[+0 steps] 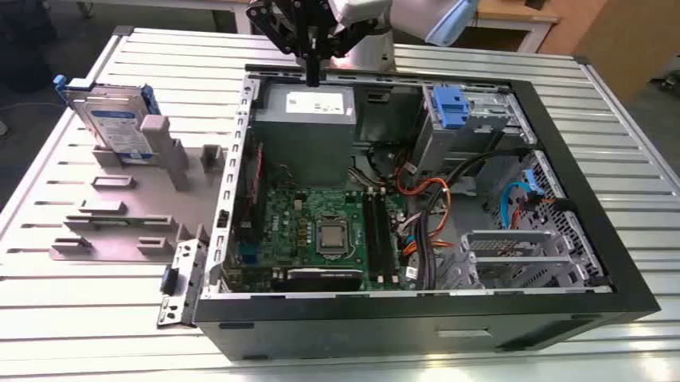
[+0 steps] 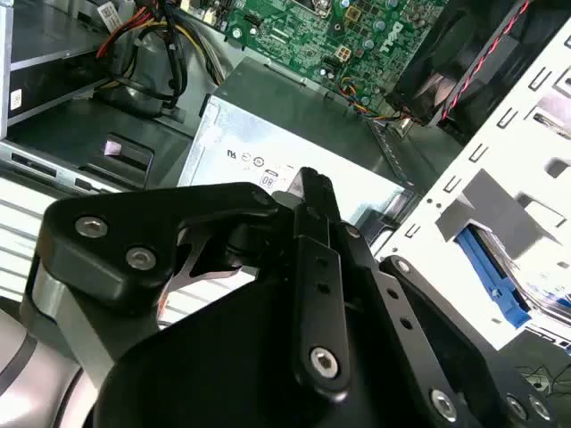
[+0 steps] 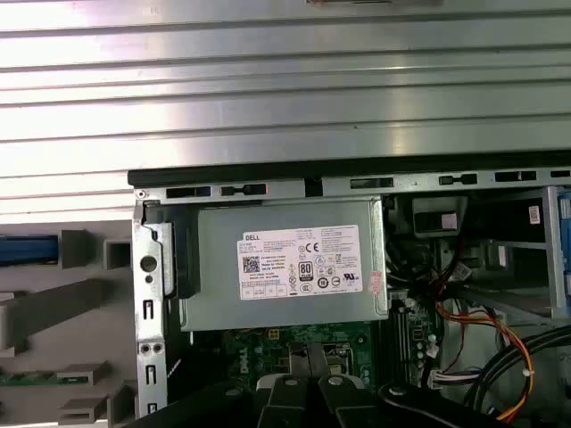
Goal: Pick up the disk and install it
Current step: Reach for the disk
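The disk [image 1: 111,121] stands on edge in a grey holder [image 1: 159,159] on the table, at the exterior view's left of the open computer case [image 1: 425,310]. It is silver with a white-and-blue label and blue rails. A strip of its blue rail [image 3: 27,250] is at the edge of the first wrist view. My gripper [image 1: 314,78] hangs over the case's far rim, above the power supply, well apart from the disk. Its black fingers [image 3: 308,361] are pressed together with nothing between them, and their tip [image 2: 312,183] points at the power supply.
Inside the case are a grey power supply box [image 1: 306,119] with a white sticker, a green motherboard [image 1: 318,231], orange and black cables [image 1: 425,191], and a grey drive bay with a blue bracket [image 1: 451,107]. The slatted metal table [image 1: 85,318] carries the grey fixture plate [image 1: 117,231].
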Available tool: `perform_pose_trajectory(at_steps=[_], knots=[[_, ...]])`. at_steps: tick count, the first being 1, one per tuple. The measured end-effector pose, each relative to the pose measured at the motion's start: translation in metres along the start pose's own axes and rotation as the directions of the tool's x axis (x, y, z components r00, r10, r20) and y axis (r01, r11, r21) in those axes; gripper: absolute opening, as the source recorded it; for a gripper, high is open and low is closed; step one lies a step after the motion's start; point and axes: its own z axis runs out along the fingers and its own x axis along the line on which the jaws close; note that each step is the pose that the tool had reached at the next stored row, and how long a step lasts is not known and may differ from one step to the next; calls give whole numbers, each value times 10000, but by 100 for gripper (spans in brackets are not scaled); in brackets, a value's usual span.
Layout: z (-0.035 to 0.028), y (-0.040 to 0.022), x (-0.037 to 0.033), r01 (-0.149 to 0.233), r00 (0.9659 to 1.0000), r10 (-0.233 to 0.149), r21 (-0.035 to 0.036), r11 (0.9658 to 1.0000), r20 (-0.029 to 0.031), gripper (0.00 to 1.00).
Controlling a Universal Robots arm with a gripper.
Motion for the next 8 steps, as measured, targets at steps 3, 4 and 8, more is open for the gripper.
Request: perform_pose_trajectory(at_steps=[3, 4, 8], knots=[[0, 0, 0, 0, 10000, 0, 0, 10000, 0, 11], [0, 0, 0, 1, 10000, -1, 0, 10000, 0, 11], [0, -1, 12, -2, 10000, 2, 0, 10000, 0, 11]])
